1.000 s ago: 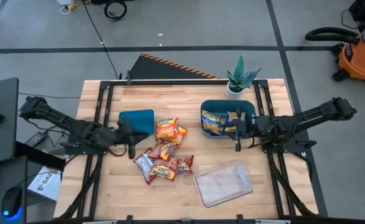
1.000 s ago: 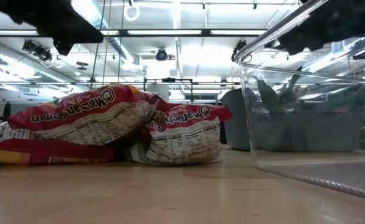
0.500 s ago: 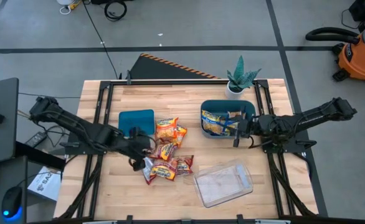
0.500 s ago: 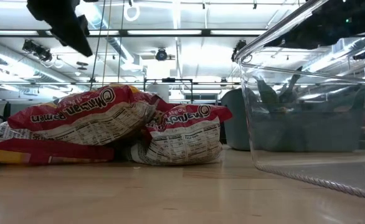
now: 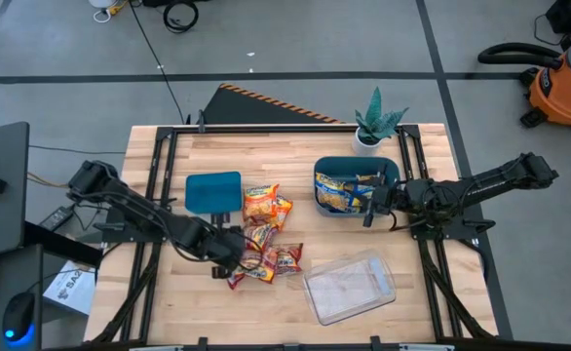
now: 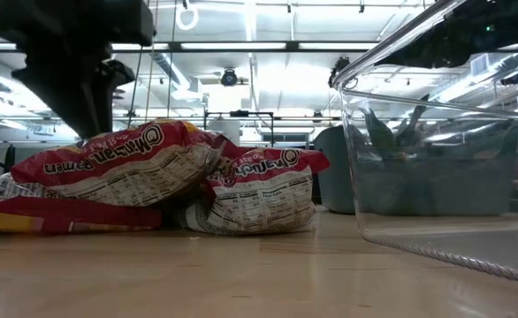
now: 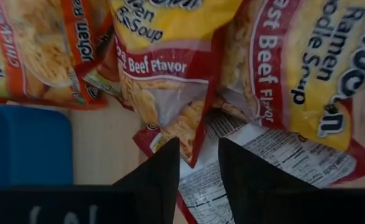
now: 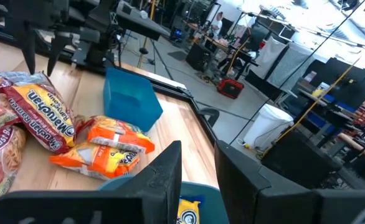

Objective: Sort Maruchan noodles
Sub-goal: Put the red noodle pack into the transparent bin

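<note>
Over the heap of noodles (image 5: 258,242) mid-table I have the left claw (image 5: 229,255), fingers (image 7: 161,180) apart and empty, their tips straddling a red packet's (image 7: 170,99) corner — a stance for pinching one flat pack off the pile, I judge. Blue packs (image 5: 342,190) lie in the right bin (image 5: 393,168), which I take for their sort; the left bin (image 5: 213,191) and the tray (image 5: 349,286) look bare. My right claw (image 5: 367,210) hangs by that right bin, fingers parted on nothing. Packets overlap, so I cannot count them — the lower ones are hidden.
</note>
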Action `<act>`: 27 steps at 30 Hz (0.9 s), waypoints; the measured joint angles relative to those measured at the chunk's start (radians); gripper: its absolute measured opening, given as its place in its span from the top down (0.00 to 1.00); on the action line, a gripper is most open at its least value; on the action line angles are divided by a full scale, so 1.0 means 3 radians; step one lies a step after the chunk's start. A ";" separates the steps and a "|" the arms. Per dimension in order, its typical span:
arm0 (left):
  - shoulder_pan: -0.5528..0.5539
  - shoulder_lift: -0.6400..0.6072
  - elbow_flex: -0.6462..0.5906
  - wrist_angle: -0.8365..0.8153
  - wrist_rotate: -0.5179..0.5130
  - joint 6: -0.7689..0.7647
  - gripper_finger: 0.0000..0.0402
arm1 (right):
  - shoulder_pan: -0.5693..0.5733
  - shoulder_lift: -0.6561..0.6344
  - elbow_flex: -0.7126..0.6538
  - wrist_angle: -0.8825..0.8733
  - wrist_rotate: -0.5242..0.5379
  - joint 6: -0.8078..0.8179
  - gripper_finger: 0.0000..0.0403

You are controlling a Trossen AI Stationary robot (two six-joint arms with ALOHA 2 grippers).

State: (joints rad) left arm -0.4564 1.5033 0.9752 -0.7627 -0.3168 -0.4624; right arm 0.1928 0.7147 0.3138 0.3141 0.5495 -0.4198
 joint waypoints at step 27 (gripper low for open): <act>0.0019 0.0384 0.0000 -0.0039 -0.0285 -0.0194 0.81 | 0.0000 0.0001 0.0000 -0.0004 -0.0036 0.0149 0.75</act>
State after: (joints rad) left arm -0.4509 1.6184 0.9752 -0.7744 -0.4023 -0.5205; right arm 0.1928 0.7151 0.3138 0.3130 0.5388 -0.3751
